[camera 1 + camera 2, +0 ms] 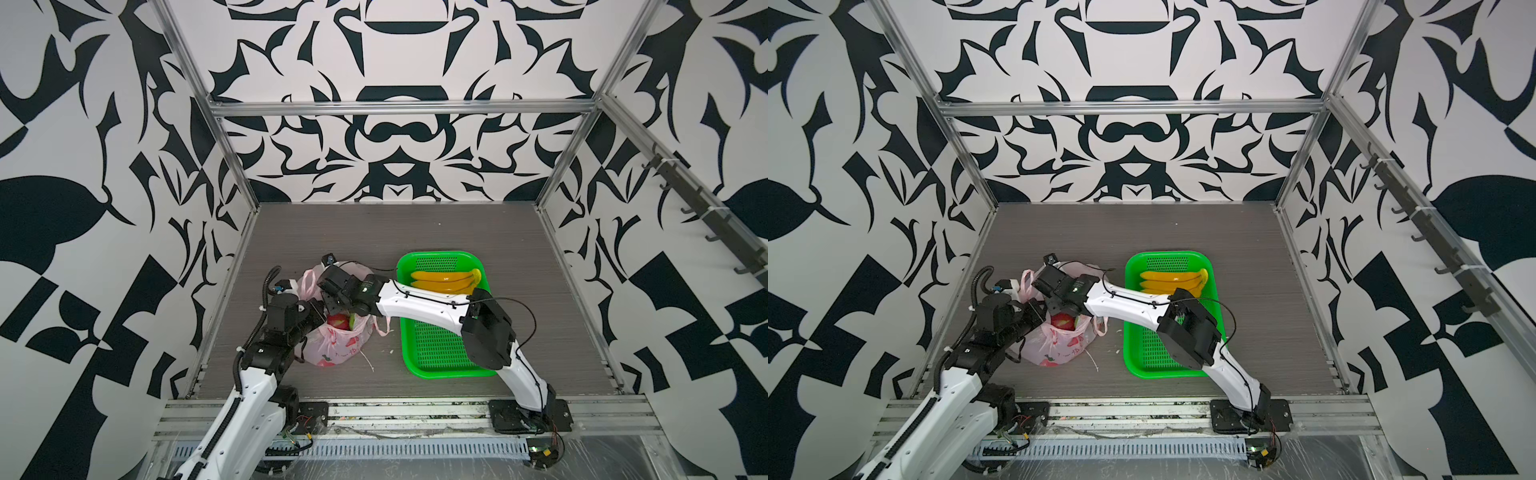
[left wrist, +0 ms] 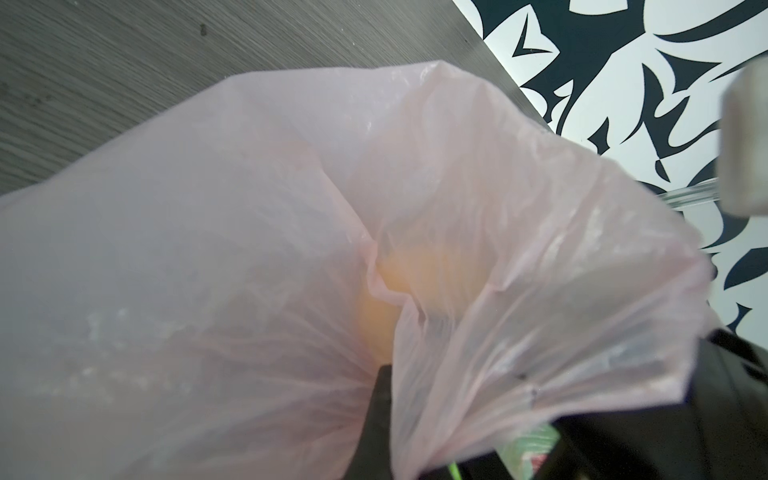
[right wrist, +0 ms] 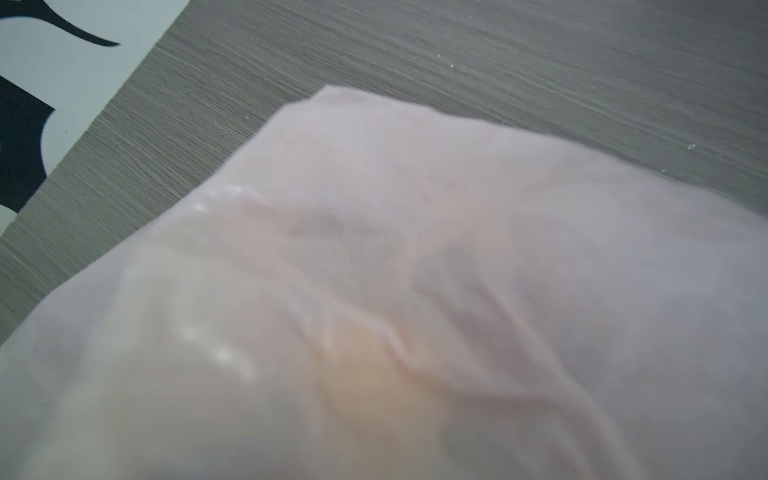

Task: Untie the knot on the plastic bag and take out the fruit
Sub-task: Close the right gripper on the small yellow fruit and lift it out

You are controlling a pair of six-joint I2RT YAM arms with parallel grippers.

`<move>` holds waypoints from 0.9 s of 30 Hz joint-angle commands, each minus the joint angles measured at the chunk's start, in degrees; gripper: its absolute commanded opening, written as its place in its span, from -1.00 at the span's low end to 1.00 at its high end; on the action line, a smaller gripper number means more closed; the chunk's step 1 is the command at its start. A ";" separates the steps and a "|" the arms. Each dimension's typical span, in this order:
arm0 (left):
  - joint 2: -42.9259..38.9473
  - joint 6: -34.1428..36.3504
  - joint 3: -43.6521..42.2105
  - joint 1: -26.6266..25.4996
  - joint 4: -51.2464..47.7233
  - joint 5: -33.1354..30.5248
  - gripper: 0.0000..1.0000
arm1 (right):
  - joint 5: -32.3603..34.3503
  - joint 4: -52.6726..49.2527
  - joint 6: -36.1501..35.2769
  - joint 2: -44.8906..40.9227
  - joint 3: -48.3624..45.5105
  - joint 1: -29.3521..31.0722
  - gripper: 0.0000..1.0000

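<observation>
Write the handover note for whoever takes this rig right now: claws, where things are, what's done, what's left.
The left claw is shut on the plastic bag, pinching its film near the mouth.
The right claw is at the bag's mouth; whether it is open or shut cannot be told.
The bag sits left of the green basket, mouth open, handle loops untied and loose.
Done: the bananas lie in the basket.
Left: a dragon fruit shows in the mouth and an orange shape shows through the film; both need taking out.
</observation>
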 commanded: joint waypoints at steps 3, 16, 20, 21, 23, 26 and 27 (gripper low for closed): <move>0.38 1.14 0.89 0.15 2.79 -0.46 -1.00 | -0.40 0.73 -0.71 -5.46 -1.03 -0.18 -0.12; 0.48 1.48 0.84 0.15 4.30 -0.50 -1.00 | -1.21 0.93 -0.64 -9.15 -4.66 -0.22 -0.14; 0.72 1.70 1.07 0.12 4.73 -0.63 -1.00 | -1.18 0.72 -0.71 -10.18 -5.60 -0.15 -0.16; 0.74 1.76 1.10 0.08 4.90 -0.56 -1.00 | -1.10 0.52 -0.71 -10.38 -5.67 -0.17 -0.16; 0.91 1.87 1.13 0.12 5.30 -0.46 -1.00 | -0.93 0.17 -0.71 -10.91 -6.02 -0.17 -0.17; 1.40 2.13 1.49 0.17 5.70 -0.38 -1.00 | -1.18 0.00 -1.02 -11.79 -6.68 -0.04 -0.17; 1.53 2.21 1.64 0.18 5.79 -0.37 -1.00 | -1.08 -0.10 -1.06 -12.11 -6.96 -0.05 -0.18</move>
